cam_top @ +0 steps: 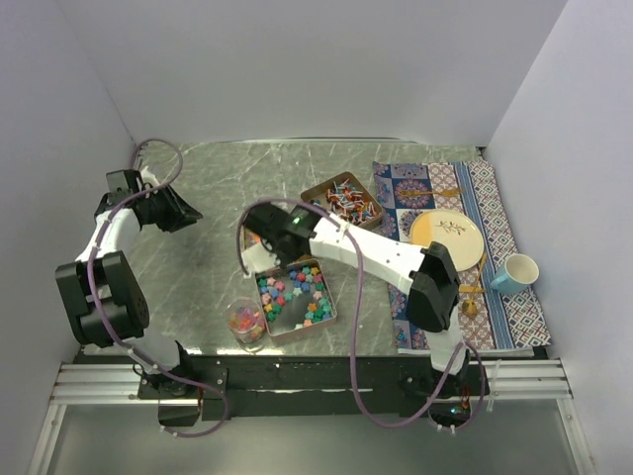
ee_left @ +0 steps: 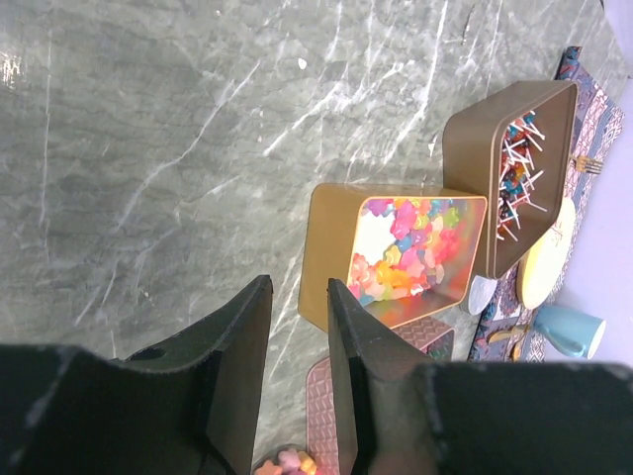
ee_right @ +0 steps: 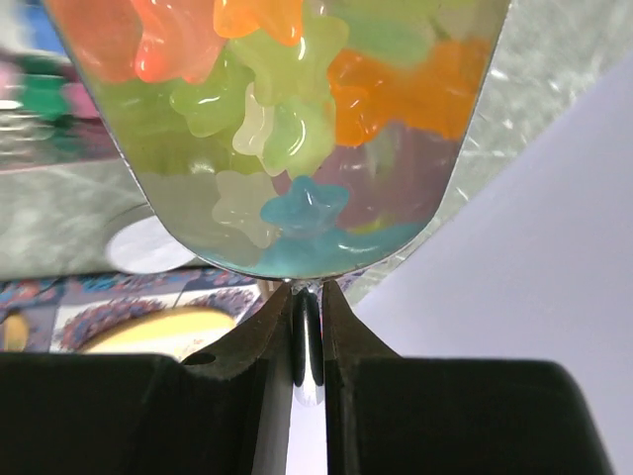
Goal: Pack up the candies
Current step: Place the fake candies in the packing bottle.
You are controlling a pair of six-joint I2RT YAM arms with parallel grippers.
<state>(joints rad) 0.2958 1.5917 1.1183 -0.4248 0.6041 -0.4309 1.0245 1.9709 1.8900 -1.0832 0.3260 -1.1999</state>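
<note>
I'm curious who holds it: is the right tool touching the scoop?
Touching. Right wrist view: the right tool pinches the scoop by its thin handle.

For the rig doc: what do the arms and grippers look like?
White links and black joint housings on left arm and right arm, a purple cable looping along each. Black tapered fingers on left gripper and right gripper. Small green light near the right wrist.
</note>
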